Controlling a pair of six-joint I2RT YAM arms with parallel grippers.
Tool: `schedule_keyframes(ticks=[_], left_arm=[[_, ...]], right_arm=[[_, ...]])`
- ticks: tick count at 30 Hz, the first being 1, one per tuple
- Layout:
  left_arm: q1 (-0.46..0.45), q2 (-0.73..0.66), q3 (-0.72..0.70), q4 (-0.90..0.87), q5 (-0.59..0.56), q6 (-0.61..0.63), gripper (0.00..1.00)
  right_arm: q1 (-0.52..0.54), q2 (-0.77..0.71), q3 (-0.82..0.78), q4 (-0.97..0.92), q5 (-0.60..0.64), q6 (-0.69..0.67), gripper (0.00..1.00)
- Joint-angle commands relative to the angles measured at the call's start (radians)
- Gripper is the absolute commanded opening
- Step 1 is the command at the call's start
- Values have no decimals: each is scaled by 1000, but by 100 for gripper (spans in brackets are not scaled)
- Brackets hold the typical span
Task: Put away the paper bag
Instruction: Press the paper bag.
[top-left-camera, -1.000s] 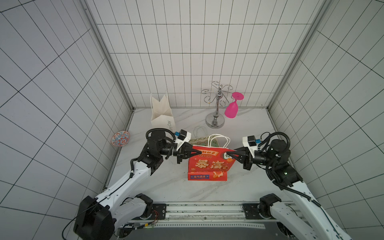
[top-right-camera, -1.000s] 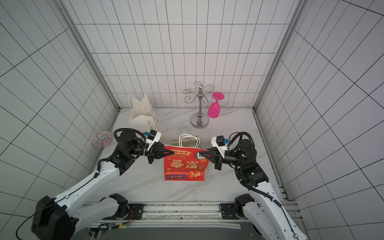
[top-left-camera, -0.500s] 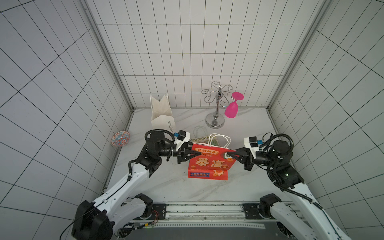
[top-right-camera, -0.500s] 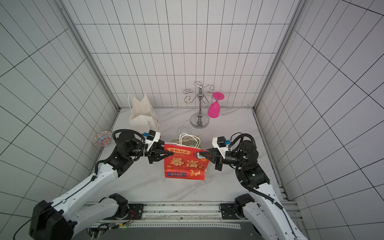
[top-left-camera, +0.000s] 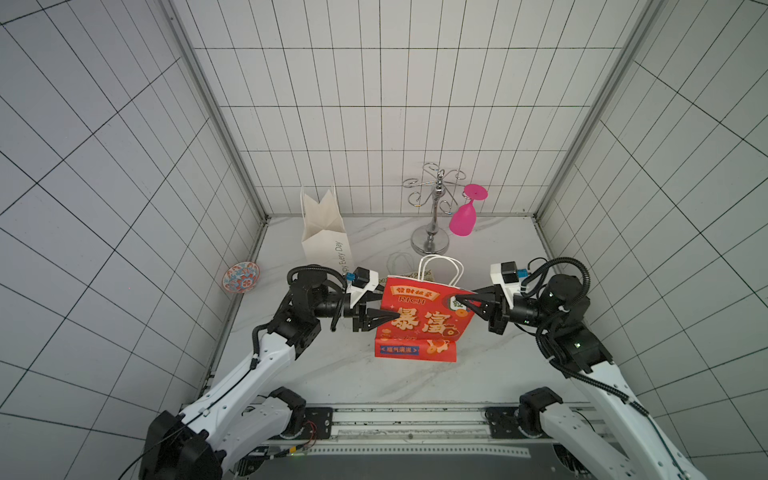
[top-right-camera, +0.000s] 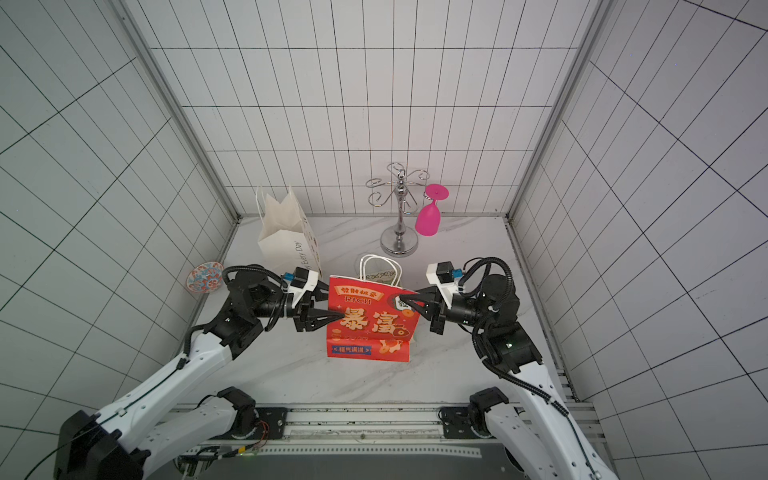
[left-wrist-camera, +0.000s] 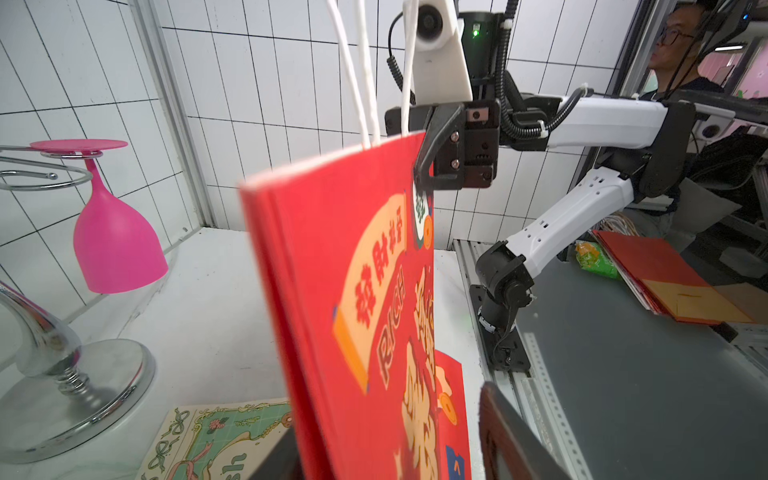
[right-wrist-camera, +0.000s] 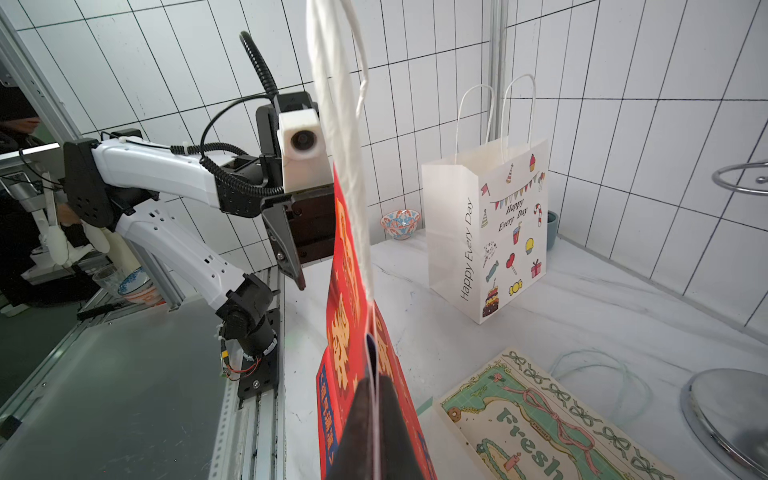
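The red paper bag, folded flat, stands upright on the marble table, its white handles pointing up. My right gripper is shut on the bag's upper right edge, and the left wrist view shows this too. My left gripper is open, its jaws astride the bag's left edge with a gap on the front side. In the right wrist view one left fingertip stands clear of the red face.
A white printed bag stands at the back left. The chrome glass rack with a hanging pink goblet is at the back. A flat green-printed bag lies behind the red one. A patterned bowl sits by the left wall.
My left gripper's jaws have parted from the bag's left edge. The right gripper has kept its grip, and the bag has shifted slightly to the right.
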Motion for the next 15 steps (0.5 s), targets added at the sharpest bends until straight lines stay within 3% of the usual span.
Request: schedule_keyframes(ticks=[1, 4, 5, 10, 11, 12, 13, 15], left_arm=[[1, 0, -19, -22, 3, 43, 46], [1, 3, -12, -22, 12, 47, 6], [1, 3, -9, -25, 15, 52, 0], [1, 0, -8, -35, 24, 55, 0], [1, 1, -10, -36, 12, 53, 17], [1, 0, -11, -37, -11, 51, 45], [2, -3, -16, -37, -23, 53, 53], [1, -1, -22, -36, -29, 60, 56]], right_arm=[[-9, -11, 89, 16, 0, 15, 0], [-10, -11, 90, 9, 5, 15, 0], [-11, -11, 91, 7, 8, 14, 0], [-17, -14, 94, 2, 10, 16, 0], [-19, -15, 96, 2, 11, 17, 0], [-18, -17, 101, 3, 10, 19, 0], [-21, -19, 107, 3, 10, 22, 0], [-21, -22, 118, 3, 9, 28, 0]])
